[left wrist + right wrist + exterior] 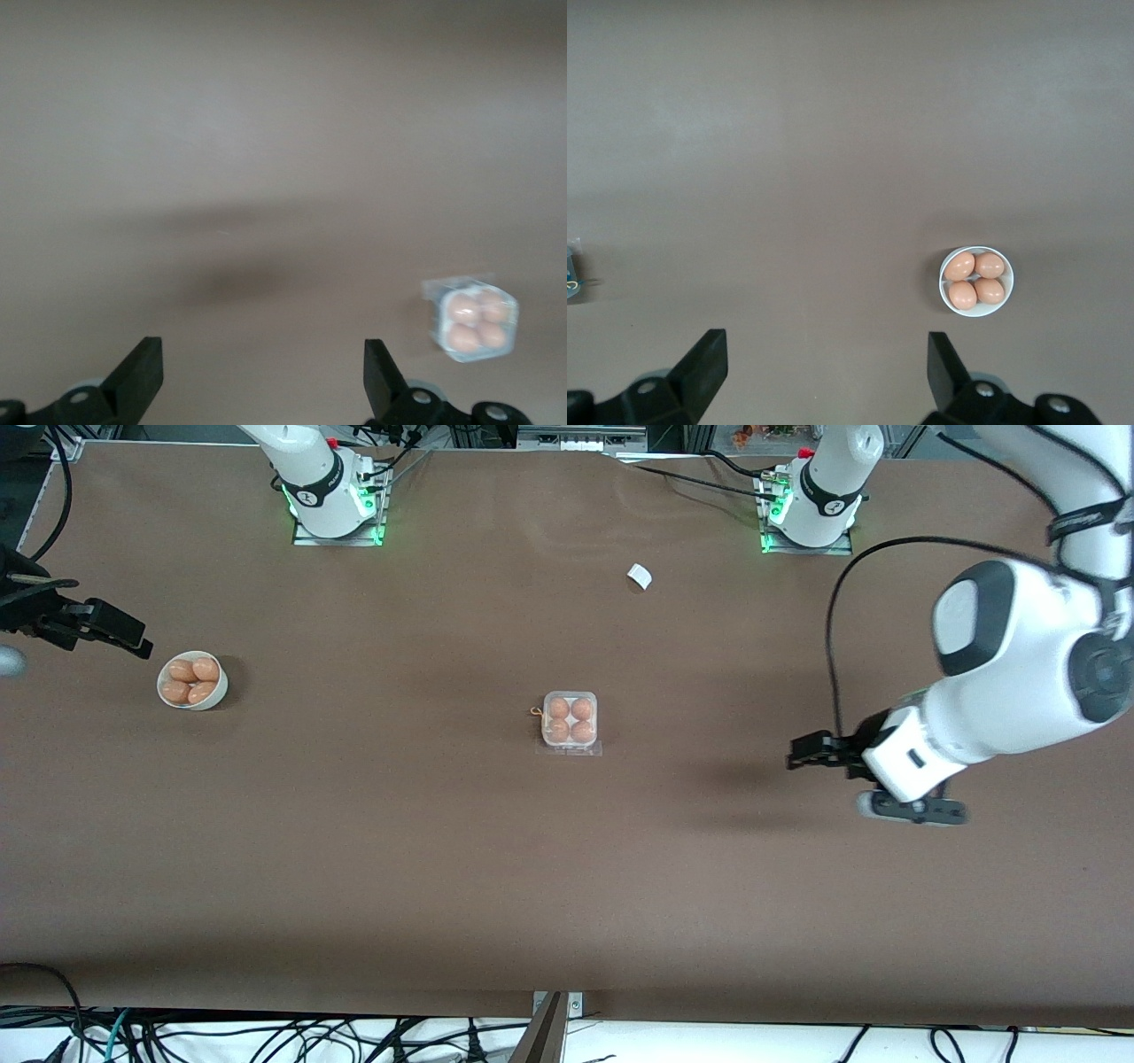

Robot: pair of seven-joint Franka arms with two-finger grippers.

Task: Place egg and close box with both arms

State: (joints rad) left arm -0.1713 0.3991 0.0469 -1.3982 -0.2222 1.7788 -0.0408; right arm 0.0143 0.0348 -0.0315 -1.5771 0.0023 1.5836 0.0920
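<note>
While both grippers gape, box (570, 722) lid down, 4 orange-brown eggs inside.

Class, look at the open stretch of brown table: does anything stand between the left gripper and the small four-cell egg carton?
Nothing visible does. Only bare brown table separates the open left gripper from the white, clear-lidded carton.

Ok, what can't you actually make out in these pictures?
- Box lid: front view too small, left wrist view blurred; whether it is latched is unclear.
- Orange bit beside the box: too small to identify.
- White scrap on the table: too small to identify.
- Right gripper: arm cut off by the front view's edge.
</note>
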